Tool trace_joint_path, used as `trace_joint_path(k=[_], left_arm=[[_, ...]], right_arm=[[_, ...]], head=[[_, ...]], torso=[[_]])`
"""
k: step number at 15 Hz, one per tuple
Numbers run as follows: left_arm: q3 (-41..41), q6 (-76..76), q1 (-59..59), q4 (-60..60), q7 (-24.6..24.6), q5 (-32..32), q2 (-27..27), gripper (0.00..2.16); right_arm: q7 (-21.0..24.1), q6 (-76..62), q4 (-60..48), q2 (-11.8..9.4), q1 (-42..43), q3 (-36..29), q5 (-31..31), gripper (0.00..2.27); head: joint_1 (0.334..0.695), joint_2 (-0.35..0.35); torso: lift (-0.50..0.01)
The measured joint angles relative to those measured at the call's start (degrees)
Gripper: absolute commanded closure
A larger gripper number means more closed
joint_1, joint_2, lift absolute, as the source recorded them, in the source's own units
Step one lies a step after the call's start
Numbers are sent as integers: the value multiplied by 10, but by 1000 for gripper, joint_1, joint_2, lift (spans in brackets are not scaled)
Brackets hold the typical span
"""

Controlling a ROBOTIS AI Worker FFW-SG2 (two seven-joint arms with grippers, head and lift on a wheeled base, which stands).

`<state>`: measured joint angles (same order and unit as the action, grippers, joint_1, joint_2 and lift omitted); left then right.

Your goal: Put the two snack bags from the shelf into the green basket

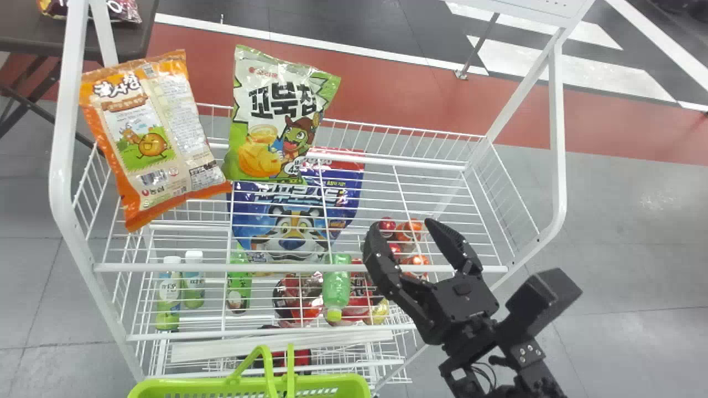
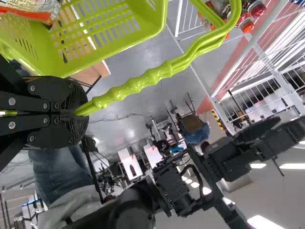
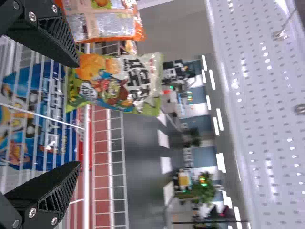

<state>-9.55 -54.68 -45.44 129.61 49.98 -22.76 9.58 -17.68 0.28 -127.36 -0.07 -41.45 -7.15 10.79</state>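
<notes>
Green basket [image 1: 193,385] seems to have one bag [image 2: 28,15] in it, so one more must come off the shelf [image 1: 166,267]. Left gripper [image 2: 76,113] holds the basket's handle [image 2: 133,86]; right gripper [image 1: 401,228] is wide open.

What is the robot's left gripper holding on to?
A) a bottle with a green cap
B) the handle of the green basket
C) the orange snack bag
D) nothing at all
B, because the left wrist view shows the left gripper closed around the bumpy handle of the green basket.
</notes>
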Motion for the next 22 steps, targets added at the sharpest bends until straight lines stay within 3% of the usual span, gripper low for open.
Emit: trace_joint_path(k=[4,11,22], left_arm=[[0,1,0,-1,1,0,1,1835],[0,3,-2,1,3,0,2,1835],[1,4,-3,1,4,0,3,1835]], right_arm=[[35,-36,-3,1,-16,19,-31,87],[58,9,-20,1,-29,17,-3,87],[60,28,-27,1,-32,13,8,90]], head=[[695,-350],[695,-350],[695,-350]], torso=[[-10],[-10],[-10]])
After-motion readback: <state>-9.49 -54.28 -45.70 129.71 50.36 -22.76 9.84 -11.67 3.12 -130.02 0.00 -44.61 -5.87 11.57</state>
